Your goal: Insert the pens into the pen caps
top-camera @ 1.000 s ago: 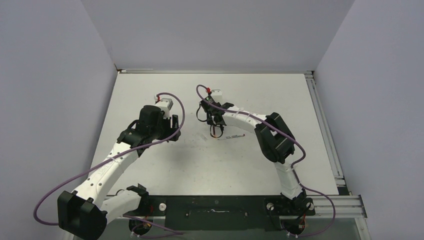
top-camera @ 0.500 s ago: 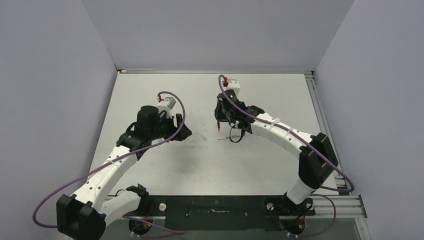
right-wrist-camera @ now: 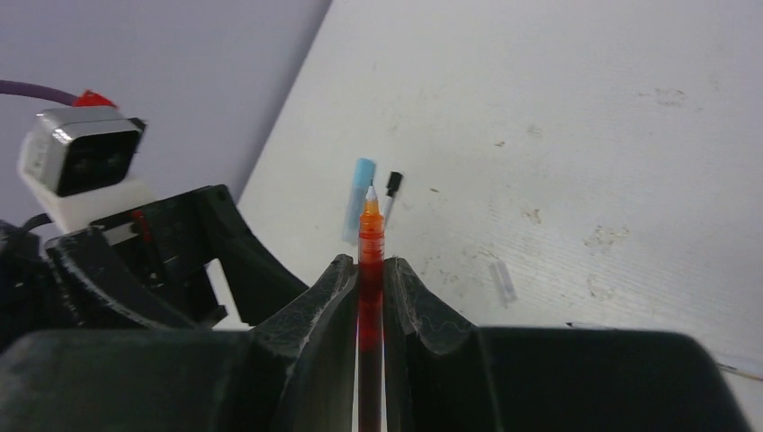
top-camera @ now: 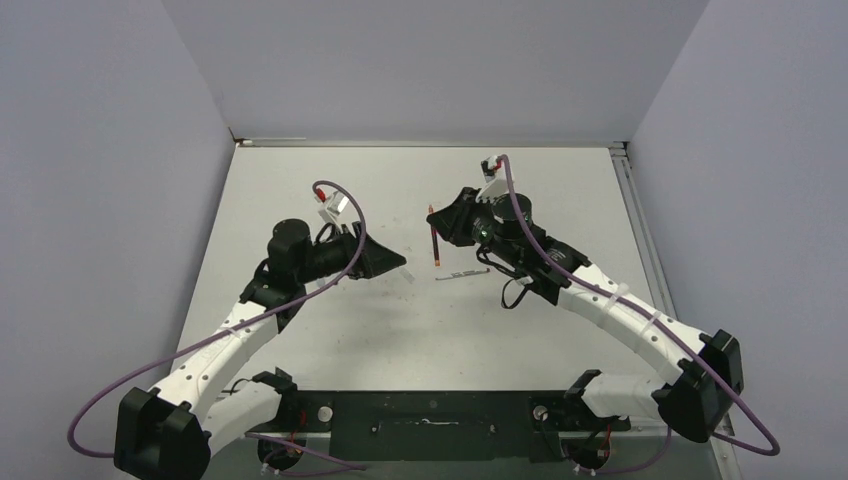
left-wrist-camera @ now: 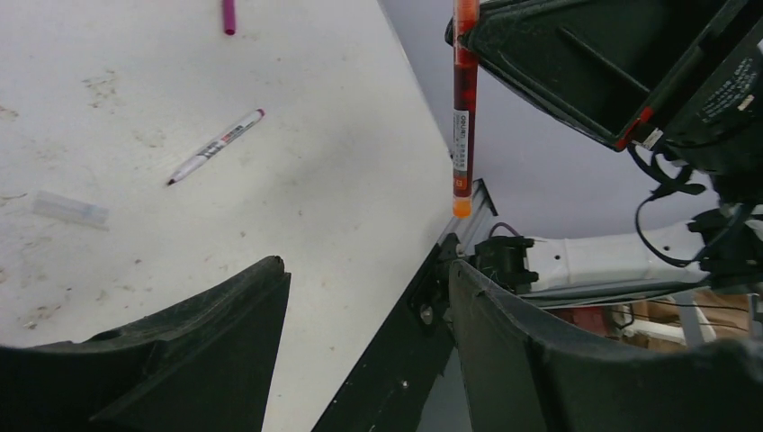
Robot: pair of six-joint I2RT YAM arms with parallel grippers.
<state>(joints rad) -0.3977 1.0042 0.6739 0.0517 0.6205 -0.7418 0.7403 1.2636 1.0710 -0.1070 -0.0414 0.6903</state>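
Note:
My right gripper (top-camera: 440, 223) is shut on the red pen (top-camera: 435, 248) and holds it off the table. In the right wrist view the pen (right-wrist-camera: 370, 229) sticks out between the closed fingers, orange tip forward. Beyond that tip a light-blue pen cap (right-wrist-camera: 359, 198) lies on the table, with a thin black pen (right-wrist-camera: 391, 191) beside it. My left gripper (top-camera: 398, 262) is open and empty, facing the red pen (left-wrist-camera: 462, 108) from the left. The pale grey-white pen (top-camera: 462, 273) lies flat on the table, also seen in the left wrist view (left-wrist-camera: 216, 146).
A small clear tube (left-wrist-camera: 70, 209) lies on the scuffed white table (top-camera: 330, 190); it also shows in the right wrist view (right-wrist-camera: 504, 281). A purple pen or pen cap shows at the far edge. Grey walls (top-camera: 120, 150) close in the left, back and right sides.
My right gripper has lifted the red pen off the table and turned to point left while its arm stretched out rightward. My left gripper has swung right toward the pen.

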